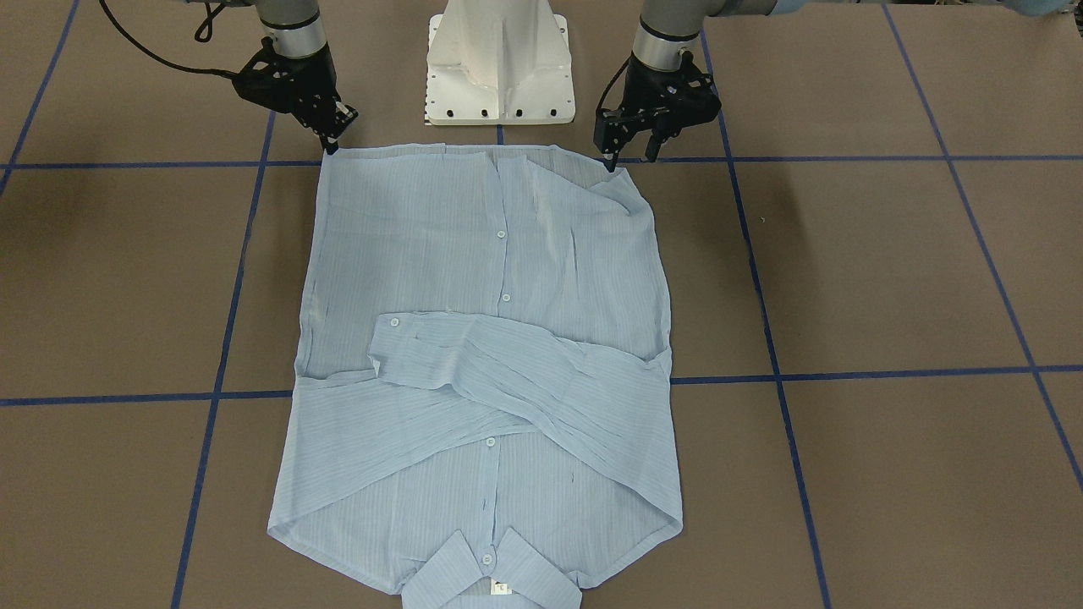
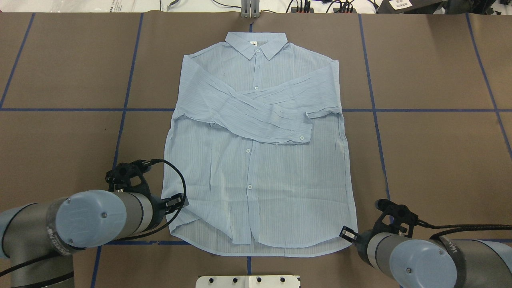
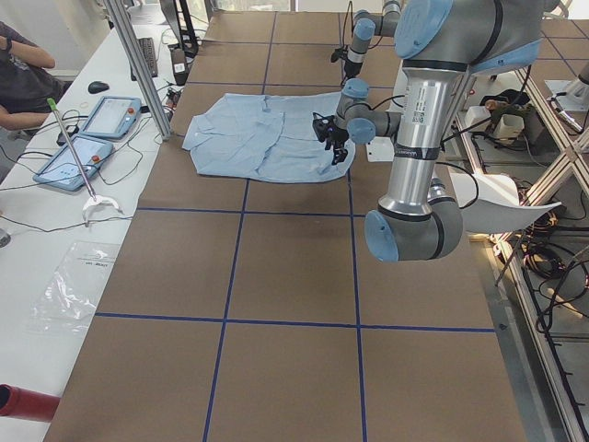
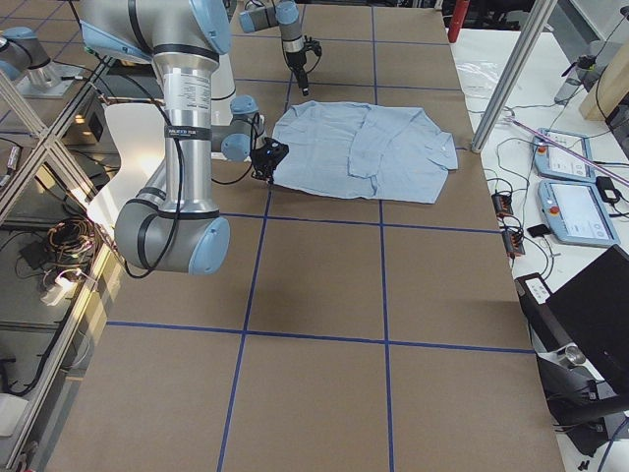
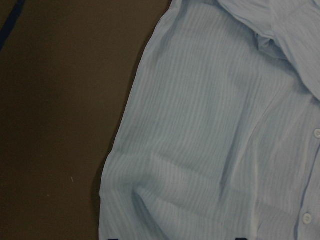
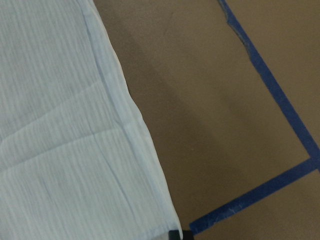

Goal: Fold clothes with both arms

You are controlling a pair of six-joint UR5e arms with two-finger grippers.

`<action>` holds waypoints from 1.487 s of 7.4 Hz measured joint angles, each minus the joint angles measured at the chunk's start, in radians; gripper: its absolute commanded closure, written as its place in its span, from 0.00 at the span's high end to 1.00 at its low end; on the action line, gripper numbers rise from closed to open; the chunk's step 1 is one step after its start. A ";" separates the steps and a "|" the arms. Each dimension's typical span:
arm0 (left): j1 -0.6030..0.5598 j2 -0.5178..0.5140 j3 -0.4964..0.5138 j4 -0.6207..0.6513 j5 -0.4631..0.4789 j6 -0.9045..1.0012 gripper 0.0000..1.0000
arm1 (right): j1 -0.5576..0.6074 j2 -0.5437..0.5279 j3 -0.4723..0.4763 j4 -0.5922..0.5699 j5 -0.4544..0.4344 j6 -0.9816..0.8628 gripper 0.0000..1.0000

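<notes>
Overhead exterior view has the shirt lying flat, button side up, on the table. It stretches away ahead of both grippers, with its hem the edge nearest them and its collar at the far end. The sleeves are crossed over the chest, well beyond the fingertips, so the body makes a tidy rectangle. I judge that is why the arms stand at the hem: the next fold would carry the bottom edge toward the collar, and a grip at each corner keeps that edge straight.

Left gripper sits over its hem corner with jaws spread. Its wrist camera shows rumpled cloth lying between the two dark fingertips, not yet pinched.

Right gripper has its tip down right at the opposite hem corner, with the cloth edge just beside it on the side toward the other gripper. It shows edge-on, with its jaws pressed together.

Fabric this thin may slip or bunch if only one layer is caught
</notes>
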 measured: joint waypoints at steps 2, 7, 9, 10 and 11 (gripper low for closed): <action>0.036 -0.033 0.027 0.101 0.000 0.000 0.73 | 0.001 -0.004 0.002 0.000 0.000 -0.002 0.00; 0.046 -0.162 0.152 0.233 0.029 0.059 0.67 | 0.002 -0.013 0.010 0.001 0.000 -0.003 0.00; 0.041 -0.178 0.172 0.238 0.041 0.087 0.66 | 0.003 -0.014 0.011 0.001 0.000 -0.003 0.00; 0.039 -0.182 0.180 0.239 0.051 0.096 0.66 | 0.003 -0.014 0.011 0.001 0.000 -0.003 0.00; 0.039 -0.192 0.192 0.242 0.055 0.100 0.64 | 0.003 -0.014 0.011 0.001 0.000 -0.003 0.00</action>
